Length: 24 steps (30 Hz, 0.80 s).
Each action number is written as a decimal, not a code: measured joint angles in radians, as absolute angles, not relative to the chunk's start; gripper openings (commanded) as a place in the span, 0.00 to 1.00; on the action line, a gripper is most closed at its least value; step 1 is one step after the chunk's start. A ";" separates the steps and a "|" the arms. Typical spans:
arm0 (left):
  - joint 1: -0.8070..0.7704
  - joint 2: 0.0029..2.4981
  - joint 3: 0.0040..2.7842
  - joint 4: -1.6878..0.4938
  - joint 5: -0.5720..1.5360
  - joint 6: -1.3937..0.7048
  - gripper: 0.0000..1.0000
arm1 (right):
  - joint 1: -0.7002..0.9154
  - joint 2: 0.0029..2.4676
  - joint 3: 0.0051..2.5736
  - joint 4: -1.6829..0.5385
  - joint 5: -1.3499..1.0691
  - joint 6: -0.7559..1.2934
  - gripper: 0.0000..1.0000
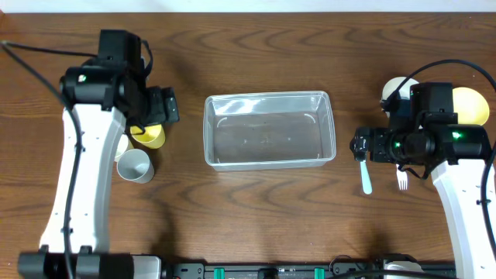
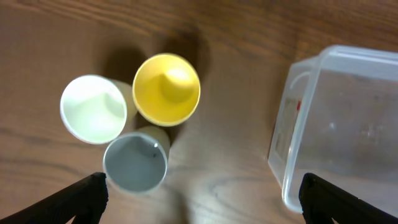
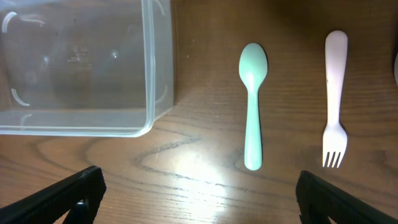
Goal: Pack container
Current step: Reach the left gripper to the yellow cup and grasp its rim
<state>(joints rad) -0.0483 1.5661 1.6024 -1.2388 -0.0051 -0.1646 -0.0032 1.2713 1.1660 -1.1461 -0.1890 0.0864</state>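
The container (image 1: 267, 98) is a clear rectangular tub in the middle of the table, with nothing in it. My left gripper (image 1: 169, 105) hovers to its left, above three cups. In the left wrist view its jaws (image 2: 202, 199) stand wide open and hold nothing; a yellow cup (image 2: 166, 89), a white cup (image 2: 93, 109) and a grey cup (image 2: 135, 163) stand upright below, and the container's corner (image 2: 292, 124) lies to the right. My right gripper (image 3: 199, 199) is open and empty over bare wood, near a mint spoon (image 3: 252, 106) and a pale pink fork (image 3: 334, 99).
Two bowls, one cream (image 1: 394, 88) and one yellow (image 1: 471, 105), sit at the far right, partly hidden behind the right arm. The spoon (image 1: 366, 178) and fork (image 1: 402, 180) lie side by side to the right of the tub. The table's front edge carries a black rail.
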 measured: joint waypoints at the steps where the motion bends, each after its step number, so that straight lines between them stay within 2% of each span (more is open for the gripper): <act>1: -0.048 1.582 1.602 -1.232 -0.006 -0.165 0.98 | -0.003 1.272 1.166 -1.151 -0.187 0.086 0.99; 24: 0.010 2.017 1.603 -1.181 -0.007 -0.164 1.00 | -0.003 1.272 1.166 -1.206 -0.187 0.086 0.99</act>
<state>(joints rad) 0.0105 2.0171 1.6032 -1.1812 -0.0067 -0.1642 -0.0032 1.2724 1.1660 -1.2060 -0.1867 0.0864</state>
